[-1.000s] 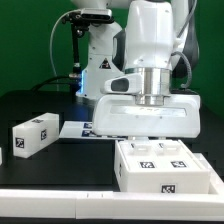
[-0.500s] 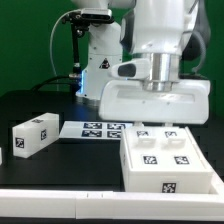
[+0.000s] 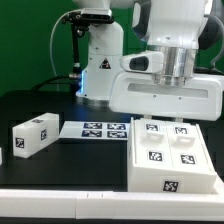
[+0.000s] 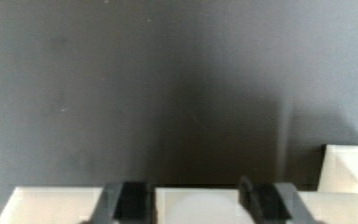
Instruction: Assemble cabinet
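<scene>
While the glossy white robot arm [image 3: 170,45] is hanging low over the black counter [image 3: 40,108], end effector [image 4: 195,192]: clenching on the white matte plastic boxy cabinet shell [image 3: 178,165], with white plastic sitting between its dark fingers [image 4: 126,205].
Cabinet shell: held tilted in the gripper at the exterior view's right, directly under the arm, tagged squares facing up.
Loose block: small white tagged block [image 3: 33,135] is sitting at the exterior view's left, well apart from the shell.
Marker board: thin flat white marker board [image 3: 95,128] is lying between the two.
</scene>
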Action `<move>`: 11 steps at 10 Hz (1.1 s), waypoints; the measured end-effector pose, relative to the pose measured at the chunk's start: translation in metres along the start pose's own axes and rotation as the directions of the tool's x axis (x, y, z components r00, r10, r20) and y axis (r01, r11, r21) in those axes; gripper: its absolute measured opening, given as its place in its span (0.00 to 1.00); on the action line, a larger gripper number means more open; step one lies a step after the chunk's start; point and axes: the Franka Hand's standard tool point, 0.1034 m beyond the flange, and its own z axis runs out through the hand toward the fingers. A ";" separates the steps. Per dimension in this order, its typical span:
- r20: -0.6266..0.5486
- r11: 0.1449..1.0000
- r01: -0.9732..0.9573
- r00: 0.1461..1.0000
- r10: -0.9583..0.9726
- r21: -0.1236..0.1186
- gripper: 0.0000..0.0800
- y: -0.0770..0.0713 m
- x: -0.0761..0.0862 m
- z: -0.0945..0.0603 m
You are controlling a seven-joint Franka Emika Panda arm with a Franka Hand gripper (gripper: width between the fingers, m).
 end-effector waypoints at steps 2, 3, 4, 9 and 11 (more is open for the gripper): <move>0.069 1.000 0.007 0.998 -0.006 -0.001 0.27 0.006 -0.001 -0.011; 0.120 1.000 -0.002 0.993 0.002 0.001 0.27 0.010 0.005 -0.027; 0.162 1.000 -0.009 0.987 0.010 -0.005 0.27 0.009 0.013 -0.038; 0.199 1.000 -0.014 0.980 0.019 -0.028 0.27 0.007 0.022 -0.040; 0.309 0.999 -0.040 0.950 0.047 -0.030 0.27 0.019 0.028 -0.066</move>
